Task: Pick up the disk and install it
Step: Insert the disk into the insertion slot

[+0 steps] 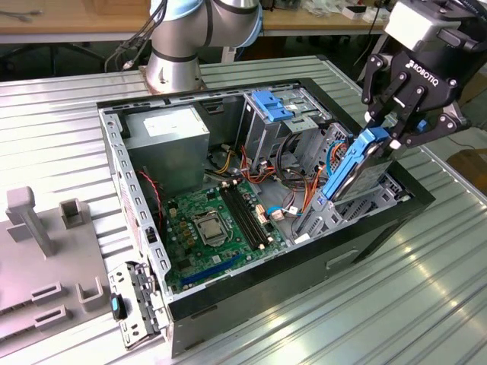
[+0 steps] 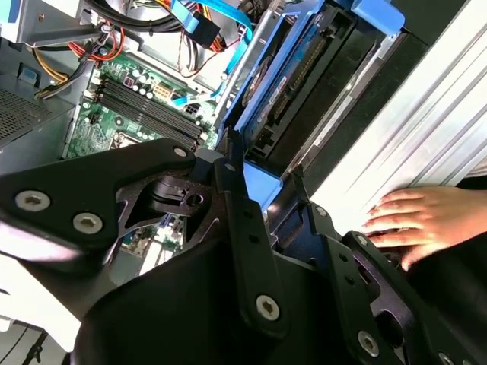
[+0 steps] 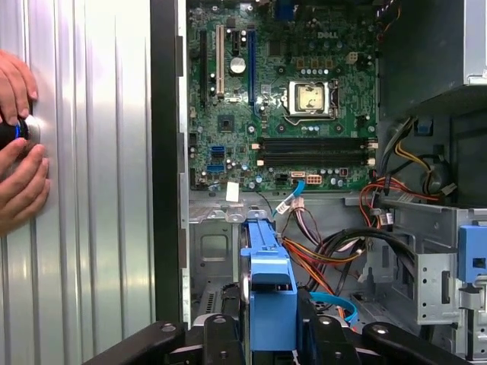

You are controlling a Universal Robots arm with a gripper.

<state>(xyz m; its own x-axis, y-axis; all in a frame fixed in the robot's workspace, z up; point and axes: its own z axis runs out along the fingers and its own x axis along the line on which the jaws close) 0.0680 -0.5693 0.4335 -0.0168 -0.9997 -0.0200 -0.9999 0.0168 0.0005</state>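
My gripper (image 1: pixel 389 127) is clamped on the disk (image 1: pixel 351 173) at its blue top end. Disk's tilted, lower end at the drive cage (image 1: pixel 384 196). Imo: square it w/ the slot, go slow, avoid cables (image 1: pixel 293 163).

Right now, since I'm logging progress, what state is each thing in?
disk: tilted, gripped at its blue end, lower end inside the computer case.
end effector: shut on the disk.
computer case: lying on its side, open.
hand: flat on the table.
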